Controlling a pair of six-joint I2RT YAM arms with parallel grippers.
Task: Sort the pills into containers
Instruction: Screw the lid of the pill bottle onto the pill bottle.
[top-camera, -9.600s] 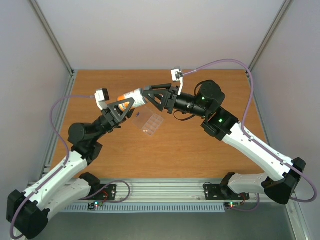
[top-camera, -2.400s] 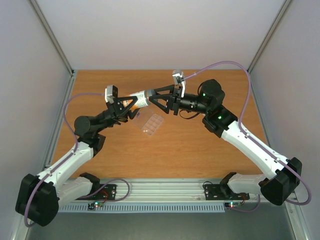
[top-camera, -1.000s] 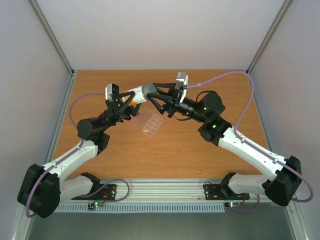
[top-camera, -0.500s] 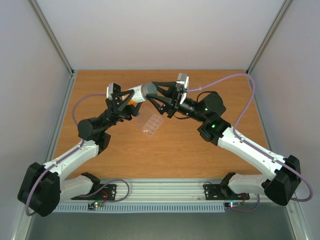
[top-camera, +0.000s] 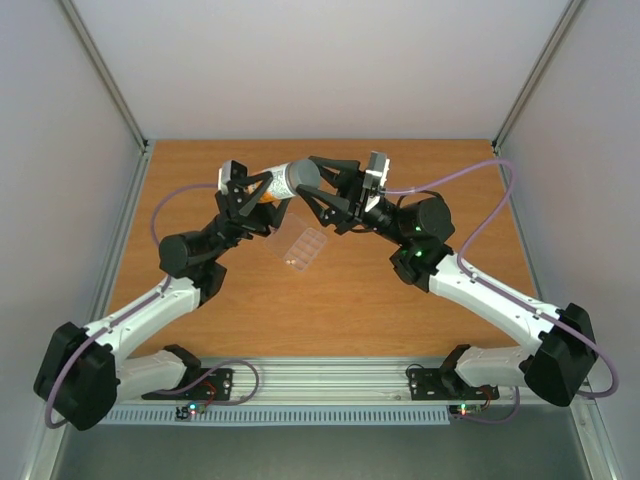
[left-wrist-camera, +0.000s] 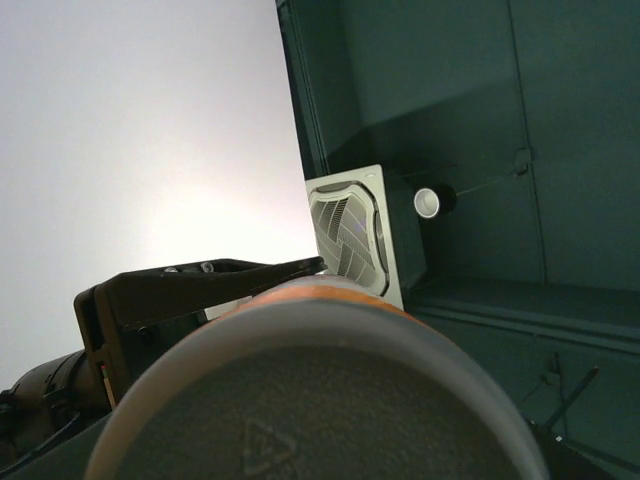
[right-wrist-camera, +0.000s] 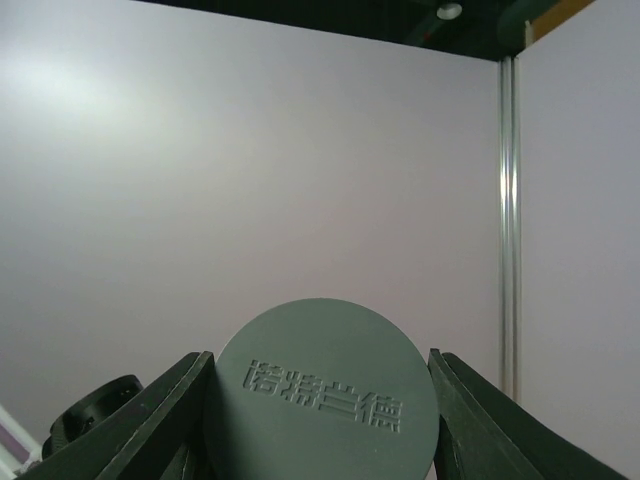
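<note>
Here, the left hand is gripping a near-level bottle while the right hand is clasping its grey cap, embossed with Chinese characters, above the pill box lying diagonally on the bench.

Overhead; upturned wrist close-ups, shared bottle

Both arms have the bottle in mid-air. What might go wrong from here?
1. The bottle is held sideways between the left gripper and right gripper. Once the grey cap comes free, its contents may spill onto the table, missing the pill box.
2. The right jaws pinch only the cap's rim, so it might slip.
</note>
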